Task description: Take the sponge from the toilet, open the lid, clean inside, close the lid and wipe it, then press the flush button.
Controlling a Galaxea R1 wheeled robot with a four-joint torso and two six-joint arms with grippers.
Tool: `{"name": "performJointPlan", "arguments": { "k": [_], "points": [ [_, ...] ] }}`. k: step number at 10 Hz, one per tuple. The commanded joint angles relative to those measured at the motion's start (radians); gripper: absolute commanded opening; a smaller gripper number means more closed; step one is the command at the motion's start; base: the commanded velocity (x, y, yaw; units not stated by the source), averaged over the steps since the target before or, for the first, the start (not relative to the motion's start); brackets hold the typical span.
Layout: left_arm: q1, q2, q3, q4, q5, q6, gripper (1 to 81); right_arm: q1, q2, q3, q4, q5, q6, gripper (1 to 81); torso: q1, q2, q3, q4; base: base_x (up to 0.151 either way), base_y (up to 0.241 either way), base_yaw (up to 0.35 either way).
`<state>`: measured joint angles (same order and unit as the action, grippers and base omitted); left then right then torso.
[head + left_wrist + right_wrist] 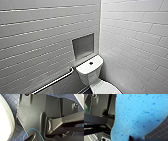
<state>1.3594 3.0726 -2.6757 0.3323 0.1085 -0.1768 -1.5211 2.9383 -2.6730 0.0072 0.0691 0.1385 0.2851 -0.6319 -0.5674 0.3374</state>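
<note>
Sponge point(139, 115) shows large and blue in the right wrist view, pinched by the right pincer point(132, 138), dark tiled floor point(159, 131) behind it. Head view instead gives the toilet point(91, 75) at 5 o'clock, lid point(105, 88) down, flush button point(91, 63) on its tank point(85, 71), wall niche point(83, 46) at 12 o'clock of it.

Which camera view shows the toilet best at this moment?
The head view: the toilet appears with its tank, flush button and part of the lid. The left wrist view catches a curved white edge of it; the right wrist view faces the sponge.
</note>
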Motion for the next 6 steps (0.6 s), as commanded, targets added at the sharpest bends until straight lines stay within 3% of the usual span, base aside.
{"name": "performJointPlan", "arguments": {
  "k": [1,6],
  "points": [
    [-0.036,-0.006,0.002,-0.01,0.06,0.003,81.1,0.017,0.008,0.003,0.011,-0.06,-0.008,1.0,0.0,0.0,0.0,0.0,0.0,0.0,0.0],
    [-0.035,-0.006,0.002,-0.01,0.059,0.003,81.1,0.015,0.008,0.003,0.01,-0.06,-0.008,1.0,0.0,0.0,0.0,0.0,0.0,0.0,0.0]
  ]
}}
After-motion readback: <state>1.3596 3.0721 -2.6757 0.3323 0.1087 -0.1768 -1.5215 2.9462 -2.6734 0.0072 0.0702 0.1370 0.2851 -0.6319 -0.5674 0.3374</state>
